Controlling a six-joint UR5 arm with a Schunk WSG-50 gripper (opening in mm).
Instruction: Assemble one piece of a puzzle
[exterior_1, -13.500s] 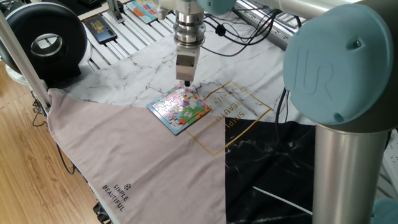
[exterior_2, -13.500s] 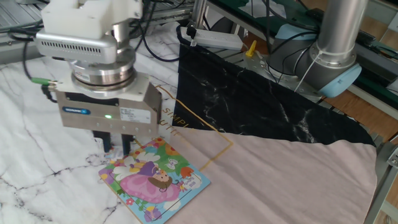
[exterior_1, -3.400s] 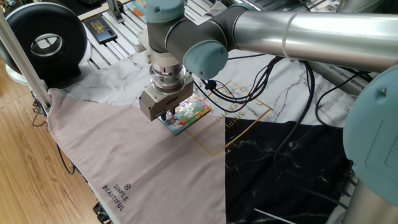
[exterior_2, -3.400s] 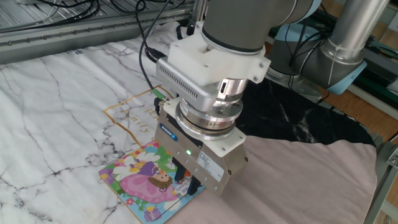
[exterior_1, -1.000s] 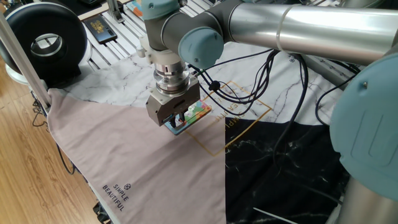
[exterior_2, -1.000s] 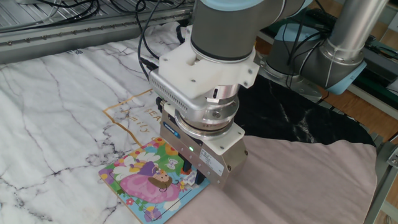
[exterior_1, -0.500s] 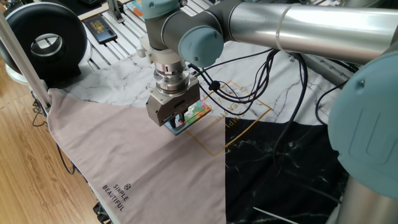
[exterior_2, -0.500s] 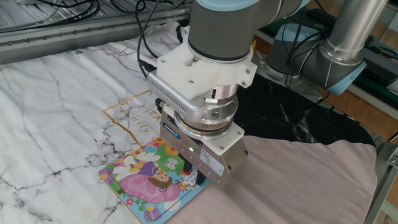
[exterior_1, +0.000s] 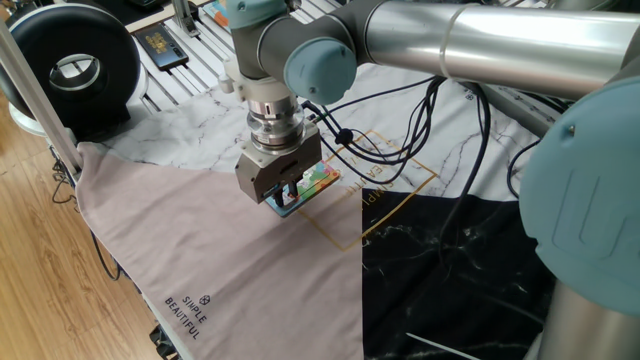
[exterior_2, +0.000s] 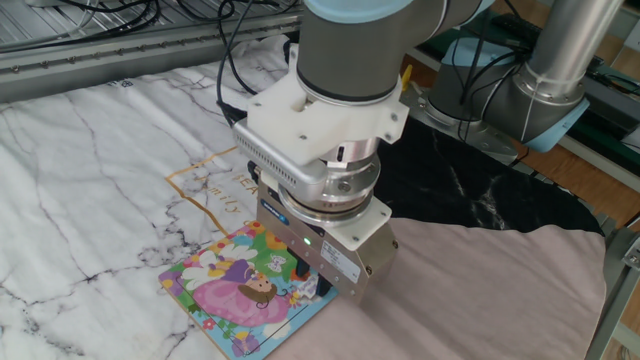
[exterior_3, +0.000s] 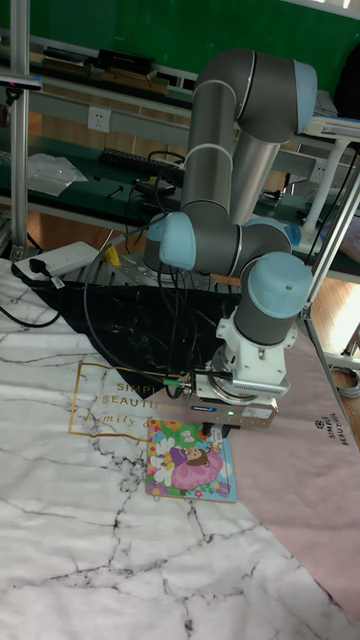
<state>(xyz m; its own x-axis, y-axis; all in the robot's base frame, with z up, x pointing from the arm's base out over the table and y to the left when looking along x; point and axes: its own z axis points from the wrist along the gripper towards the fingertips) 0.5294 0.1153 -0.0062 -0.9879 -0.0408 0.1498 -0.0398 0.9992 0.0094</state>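
Looking first at what is concealed, we find the claw (exterior_2: 308, 282) largely masked by its own housing: in the other fixed view only two dark fingertips (exterior_2: 298, 271) show below the body, close together, and we cannot tell whether they pinch a piece or merely touch the board. In one fixed view the claw (exterior_1: 287, 193) covers most of the puzzle (exterior_1: 312, 181), leaving only a strip of its coloured far edge visible. In the tall fixed view the fingertips are too small and dark to read.

The puzzle (exterior_2: 245, 288) lies flat on the cloth (exterior_2: 90, 170), where the marble-patterned cloth meets the plain pinkish cloth (exterior_2: 480, 290). The claw stands upright over the board's edge nearest the pinkish cloth, its tips down at the picture surface. In the tall fixed view the puzzle (exterior_3: 190, 460) sits just below the claw (exterior_3: 218, 431), beside the gold printed frame (exterior_3: 110, 400). The arm's upper part is cut off in both fixed views.
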